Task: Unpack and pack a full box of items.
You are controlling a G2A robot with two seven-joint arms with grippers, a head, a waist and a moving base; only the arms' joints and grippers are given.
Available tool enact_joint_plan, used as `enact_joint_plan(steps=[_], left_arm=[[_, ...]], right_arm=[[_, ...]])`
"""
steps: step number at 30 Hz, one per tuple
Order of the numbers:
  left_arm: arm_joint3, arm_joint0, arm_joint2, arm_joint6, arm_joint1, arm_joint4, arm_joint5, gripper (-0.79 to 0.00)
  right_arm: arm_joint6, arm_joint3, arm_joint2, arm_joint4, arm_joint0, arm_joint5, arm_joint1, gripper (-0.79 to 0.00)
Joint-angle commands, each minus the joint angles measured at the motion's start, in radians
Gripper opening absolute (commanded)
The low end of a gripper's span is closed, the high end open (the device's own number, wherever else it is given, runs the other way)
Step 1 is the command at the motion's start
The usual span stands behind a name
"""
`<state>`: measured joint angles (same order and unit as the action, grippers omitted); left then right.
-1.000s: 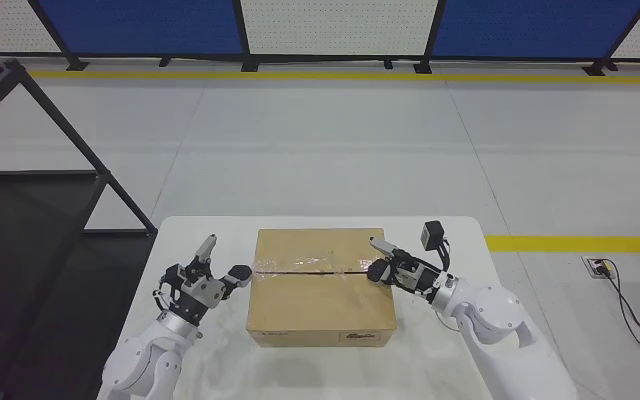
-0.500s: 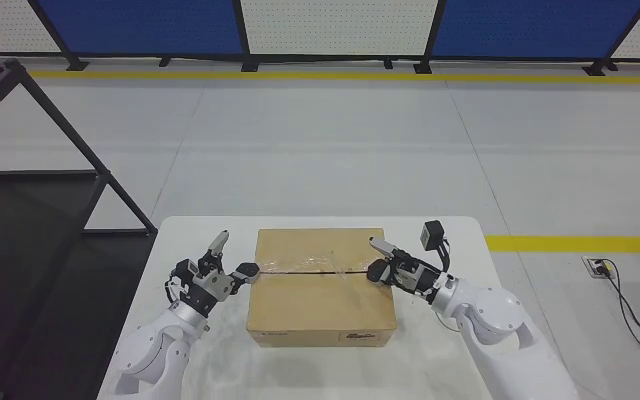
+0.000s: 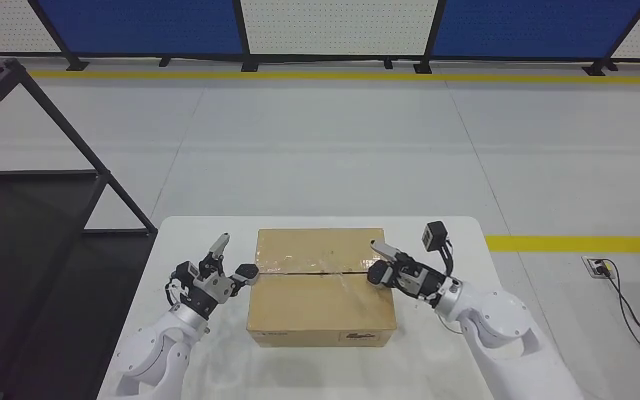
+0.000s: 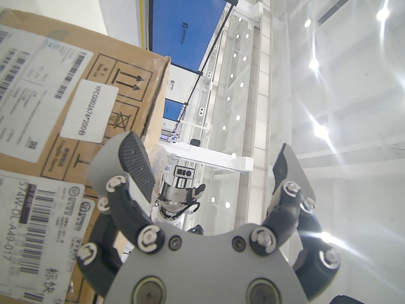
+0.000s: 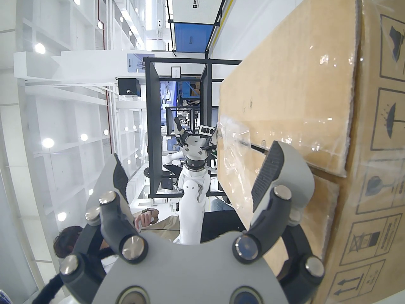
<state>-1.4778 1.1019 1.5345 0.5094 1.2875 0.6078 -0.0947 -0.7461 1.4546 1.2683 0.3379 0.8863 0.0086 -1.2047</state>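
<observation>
A closed cardboard box stands in the middle of the white table. Crinkled clear tape runs along its top seam. My left gripper is open at the box's left side, level with the seam, one finger close to the box edge. In the left wrist view this gripper has nothing between its fingers, and the labelled box wall lies beside one pad. My right gripper is open at the right end of the seam. In the right wrist view it has one finger over the box top.
A black metal rack stands just left of the table. Blue and white partition panels line the far side of the open floor. Bare table strips lie left, right and in front of the box.
My left gripper has shifted a little toward the box's left side and turned slightly. The right gripper has stayed almost still at the seam's right end. The box has not moved.
</observation>
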Motion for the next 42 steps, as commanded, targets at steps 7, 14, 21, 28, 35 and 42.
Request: enact_joint_plan(steps=[7, 14, 21, 28, 35, 42], left_arm=[[-0.004, 0.002, -0.008, -0.001, -0.003, 0.000, 0.002, 0.000], [-0.002, 0.000, -0.011, 0.002, -0.005, 0.006, 0.006, 0.000], [-0.002, 0.001, -0.011, 0.001, -0.007, 0.016, 0.013, 0.000], [-0.008, 0.004, -0.011, -0.004, -0.010, 0.021, 0.013, 0.000], [-0.006, 0.001, -0.016, -0.009, -0.012, 0.024, 0.010, 0.000], [-0.002, -0.002, -0.021, -0.010, -0.013, 0.028, 0.011, 0.000]], right_arm=[[-0.167, 0.078, 0.073, -0.021, 0.071, -0.059, 0.027, 0.000], [-0.216, 0.154, 0.119, -0.091, 0.139, -0.085, 0.045, 0.000], [-0.212, 0.157, 0.118, -0.096, 0.141, -0.088, 0.045, 0.000], [-0.149, 0.328, 0.076, -0.495, 0.183, -0.209, 0.061, 0.000], [0.006, 0.501, -0.007, -1.012, 0.261, -0.107, 0.067, 0.000], [0.012, 0.505, -0.010, -1.024, 0.264, -0.097, 0.066, 0.000]])
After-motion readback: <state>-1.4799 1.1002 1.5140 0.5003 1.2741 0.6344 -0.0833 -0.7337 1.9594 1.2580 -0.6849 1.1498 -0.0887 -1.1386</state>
